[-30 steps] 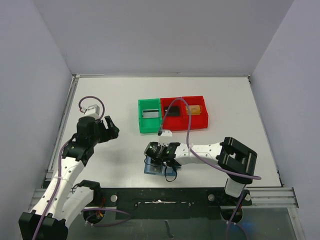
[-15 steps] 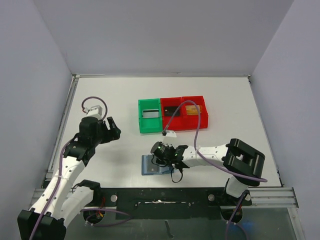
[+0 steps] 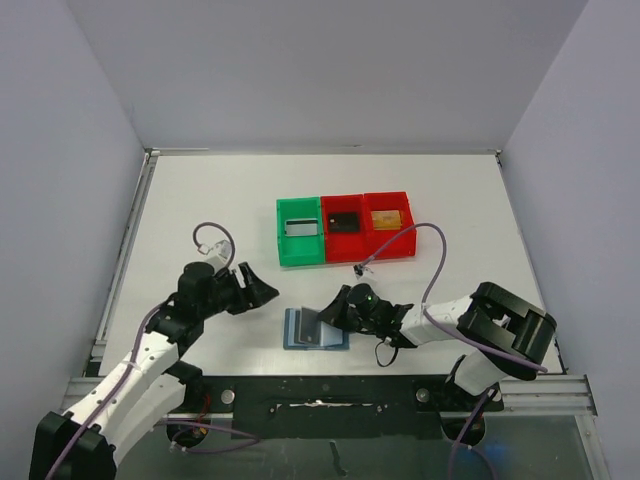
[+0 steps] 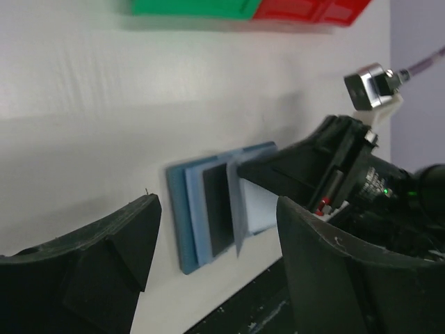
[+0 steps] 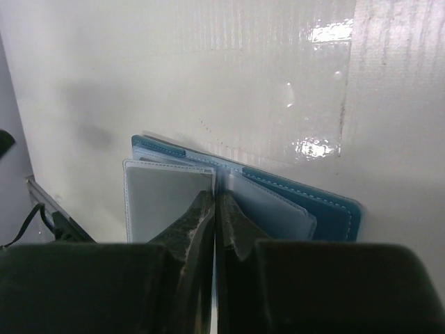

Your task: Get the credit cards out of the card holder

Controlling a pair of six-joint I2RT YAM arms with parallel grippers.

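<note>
The card holder [image 3: 305, 330] is a light-blue wallet lying open on the table near the front edge. A dark grey credit card [image 4: 217, 205] lies against its inner panel. My right gripper [image 3: 334, 313] is shut on a thin inner leaf of the holder and holds that leaf upright. In the right wrist view the gripper [image 5: 216, 198] pinches the leaf edge, with the holder's pale sleeve [image 5: 167, 198] on the left and its blue cover [image 5: 332, 212] on the right. My left gripper [image 3: 262, 288] is open and empty, just left of the holder. In the left wrist view the holder [image 4: 191, 209] lies between its fingers [image 4: 111, 250].
A green bin [image 3: 300, 245] and two joined red bins [image 3: 365, 243] stand behind the holder, each with a flat item inside. The table's black front rail [image 3: 320, 395] runs close below the holder. Grey walls enclose the table.
My left arm has swung right and forward towards the holder. My right gripper has closed, and an inner leaf of the holder now stands up in it.
</note>
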